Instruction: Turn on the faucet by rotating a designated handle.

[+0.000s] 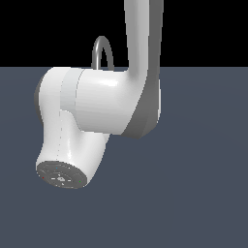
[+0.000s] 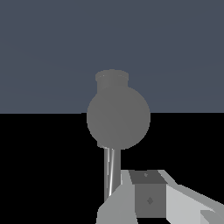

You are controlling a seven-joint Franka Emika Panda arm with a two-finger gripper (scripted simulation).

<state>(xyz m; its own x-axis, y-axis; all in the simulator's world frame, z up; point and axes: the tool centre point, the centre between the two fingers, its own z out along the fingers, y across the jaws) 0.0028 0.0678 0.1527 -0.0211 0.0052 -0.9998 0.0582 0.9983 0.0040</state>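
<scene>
Floor (image 1: 193, 193) is plain slate under black backdrop; claw (image 2: 151, 199) state unclear beside faucet (image 2: 118, 118).

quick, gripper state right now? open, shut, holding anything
Gripper: cannot be told. Only part of it shows in the wrist view, next to the faucet; the arm hides it in the exterior view.

No text, label, brand, number or sign can be read in either view; the small red and green specks on the grey end cap of the robot arm (image 1: 60, 175) are too tiny to make out as marks.
</scene>
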